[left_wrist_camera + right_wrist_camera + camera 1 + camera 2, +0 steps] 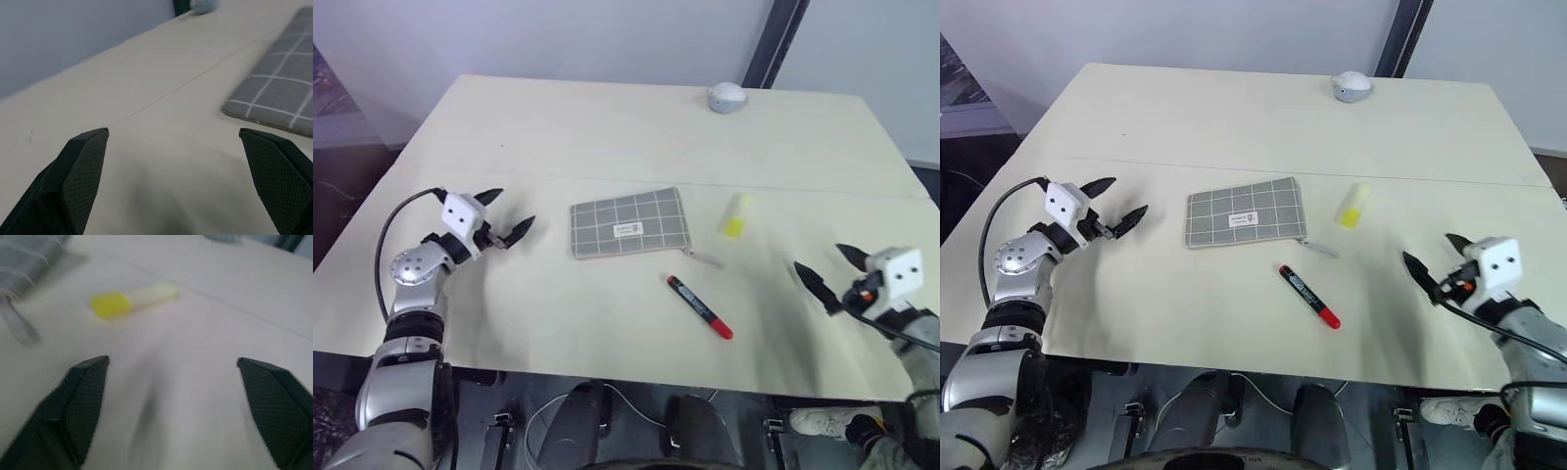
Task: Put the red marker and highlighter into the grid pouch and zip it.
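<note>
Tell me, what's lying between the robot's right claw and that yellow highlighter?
Nothing: bare table separates the right gripper from the highlighter, as the head views show.

No text can be read anywhere. The grid pouch (628, 223), lying near the middle of the desk (607, 127), bears a small white label (626, 231) with dark print too small to make out. The red marker (699, 306), nearer the front edge of the desk, carries a white patch of lettering on its black band, also illegible.
</note>
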You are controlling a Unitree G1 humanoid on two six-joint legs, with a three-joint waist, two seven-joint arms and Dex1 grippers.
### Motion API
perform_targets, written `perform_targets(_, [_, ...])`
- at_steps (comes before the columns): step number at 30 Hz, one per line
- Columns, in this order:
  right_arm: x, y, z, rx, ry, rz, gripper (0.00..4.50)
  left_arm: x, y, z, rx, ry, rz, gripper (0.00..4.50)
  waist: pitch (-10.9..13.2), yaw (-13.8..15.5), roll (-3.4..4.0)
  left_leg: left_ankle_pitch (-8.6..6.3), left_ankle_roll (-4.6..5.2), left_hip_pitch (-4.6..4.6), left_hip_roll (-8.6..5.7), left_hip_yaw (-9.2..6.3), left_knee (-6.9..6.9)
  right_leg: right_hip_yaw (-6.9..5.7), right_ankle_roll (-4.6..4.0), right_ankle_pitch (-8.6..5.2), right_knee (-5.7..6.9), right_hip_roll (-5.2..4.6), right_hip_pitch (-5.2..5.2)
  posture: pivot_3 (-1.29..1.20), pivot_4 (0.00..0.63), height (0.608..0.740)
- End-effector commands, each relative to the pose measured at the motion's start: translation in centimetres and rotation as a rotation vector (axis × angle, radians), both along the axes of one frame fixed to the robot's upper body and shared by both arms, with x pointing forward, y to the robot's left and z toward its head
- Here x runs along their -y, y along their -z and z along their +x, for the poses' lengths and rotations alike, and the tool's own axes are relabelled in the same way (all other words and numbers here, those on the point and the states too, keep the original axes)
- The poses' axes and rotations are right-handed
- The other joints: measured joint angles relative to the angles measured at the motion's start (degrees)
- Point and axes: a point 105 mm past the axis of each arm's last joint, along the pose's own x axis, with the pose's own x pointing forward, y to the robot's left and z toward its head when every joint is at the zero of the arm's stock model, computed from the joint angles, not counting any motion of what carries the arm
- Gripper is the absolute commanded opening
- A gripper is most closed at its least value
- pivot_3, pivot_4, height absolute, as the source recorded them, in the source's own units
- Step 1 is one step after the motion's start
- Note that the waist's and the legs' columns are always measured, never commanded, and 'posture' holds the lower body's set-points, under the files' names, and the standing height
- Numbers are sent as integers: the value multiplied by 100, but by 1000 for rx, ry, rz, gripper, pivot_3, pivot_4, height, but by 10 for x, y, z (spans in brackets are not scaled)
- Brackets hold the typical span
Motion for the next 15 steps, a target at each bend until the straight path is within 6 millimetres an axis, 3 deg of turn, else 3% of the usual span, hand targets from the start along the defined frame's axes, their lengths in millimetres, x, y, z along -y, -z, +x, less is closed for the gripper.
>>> perform_targets(1, [-58,-21,24,109,-100,-4,2179,17,-4,-6,91,98,158,4500,0,-11,-2,0,0,0,0,0,-1,0,-1,1,1,1,-2,0,150,740])
perform_targets(5, [-113,-30,52,161,-166,49,33,28,4,-10,118,171,272,4500,0,4,-1,0,0,-3,2,-1,-3,2,-15,13,11,7,-29,0,150,740])
perform_targets(8, [-149,-33,72,174,-210,52,33,37,11,-15,140,230,352,4500,0,7,-1,4,-3,-3,-4,1,1,1,-36,29,17,8,-34,0,150,740])
perform_targets(13, [-165,-11,99,98,-193,-87,33,46,19,-15,154,265,408,4500,0,17,-2,5,1,-4,-23,4,5,1,-68,71,19,2,-38,0,150,740])
perform_targets(15, [-162,6,107,34,-155,-169,33,48,20,-15,160,272,420,4500,-1,12,-2,5,1,-3,-25,4,4,2,-68,71,19,3,-38,0,150,740])
